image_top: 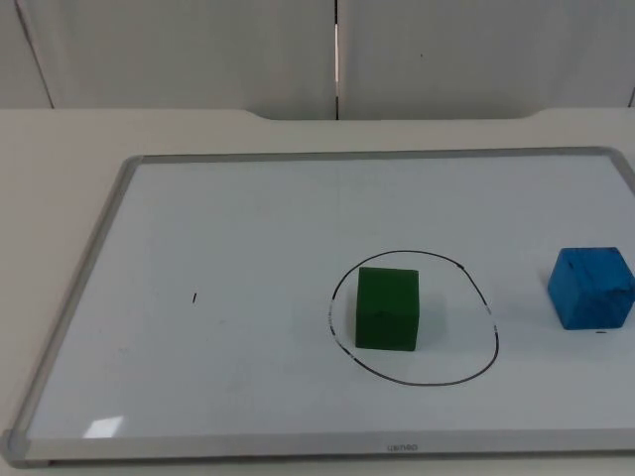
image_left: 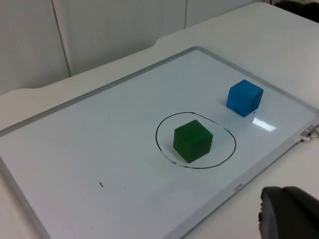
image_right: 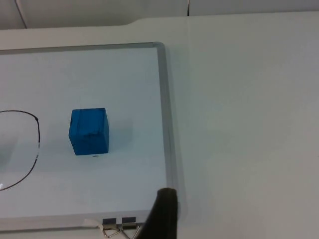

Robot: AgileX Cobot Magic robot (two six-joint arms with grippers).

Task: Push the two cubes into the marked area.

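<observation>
The left gripper's jaws are shut, but the right gripper's can't be judged: of the left gripper (image_left: 289, 214) a dark fingertip shows beside the whiteboard's (image_top: 248, 218) near edge, and of the right gripper (image_right: 162, 214) a dark fingertip above the board's clipped corner, so whether the right one is spread or closed I cannot tell; neither touches anything. The green cube (image_top: 387, 308) sits inside the drawn black oval (image_top: 415, 317), toward its left side, so that half looks done. The blue cube (image_top: 591, 288) rests outside it, well apart to the right, near the frame. The right arm is nearer it, so I judge it will push leftward.
</observation>
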